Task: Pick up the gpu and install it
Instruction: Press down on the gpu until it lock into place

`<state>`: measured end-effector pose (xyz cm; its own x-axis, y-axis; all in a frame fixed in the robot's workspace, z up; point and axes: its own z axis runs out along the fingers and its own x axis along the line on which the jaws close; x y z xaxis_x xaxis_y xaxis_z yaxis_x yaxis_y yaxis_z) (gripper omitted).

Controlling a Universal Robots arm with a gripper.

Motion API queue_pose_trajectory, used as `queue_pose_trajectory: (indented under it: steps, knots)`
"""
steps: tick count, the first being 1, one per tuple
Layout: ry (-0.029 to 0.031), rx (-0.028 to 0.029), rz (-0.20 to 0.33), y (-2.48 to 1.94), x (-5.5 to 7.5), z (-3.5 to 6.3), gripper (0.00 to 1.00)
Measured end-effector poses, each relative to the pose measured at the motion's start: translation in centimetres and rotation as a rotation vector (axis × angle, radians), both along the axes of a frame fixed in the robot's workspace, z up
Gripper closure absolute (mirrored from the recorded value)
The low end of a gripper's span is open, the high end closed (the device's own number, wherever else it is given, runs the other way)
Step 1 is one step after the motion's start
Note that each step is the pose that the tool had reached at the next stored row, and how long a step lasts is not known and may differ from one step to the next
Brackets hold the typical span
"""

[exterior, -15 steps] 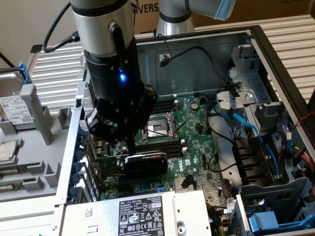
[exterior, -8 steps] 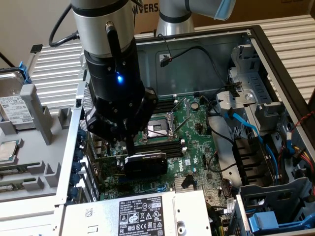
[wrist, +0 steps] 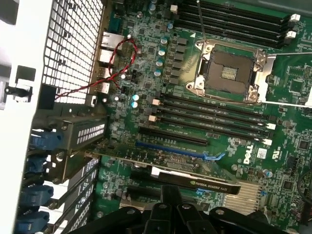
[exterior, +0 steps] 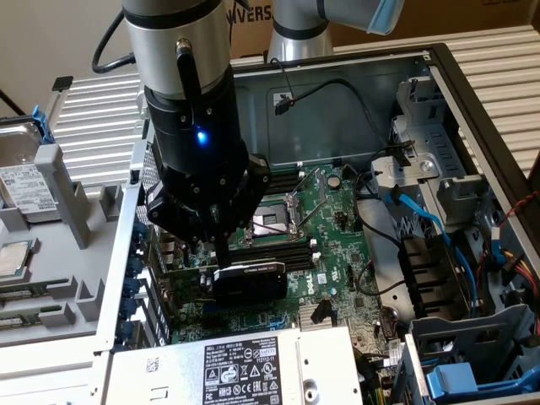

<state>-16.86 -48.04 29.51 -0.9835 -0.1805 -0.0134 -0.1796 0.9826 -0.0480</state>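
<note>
The gripper (exterior: 221,245) is hanging low inside the open computer case (exterior: 439,63), directly over the gpu (exterior: 249,278). The gpu is standing on its edge on the motherboard (exterior: 325,228), just beneath the jaws, with its black shroud facing outward. In the wrist view the gpu (wrist: 195,180) is sitting right below the dark fingers (wrist: 163,209), beside the blue slot (wrist: 170,148). Whether the jaws are clamped on the card or apart cannot be told.

The open computer case (exterior: 472,93) (lying on its side) rests on a ribbed metal surface (exterior: 101,118).
</note>
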Motion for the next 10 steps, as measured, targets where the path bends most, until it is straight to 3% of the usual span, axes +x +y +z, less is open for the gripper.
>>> queue_pose_trajectory:
  steps: [10]
  knots:
    - [-0.0004,0.0,-0.002,0.21,-0.24,-0.01,0.89]
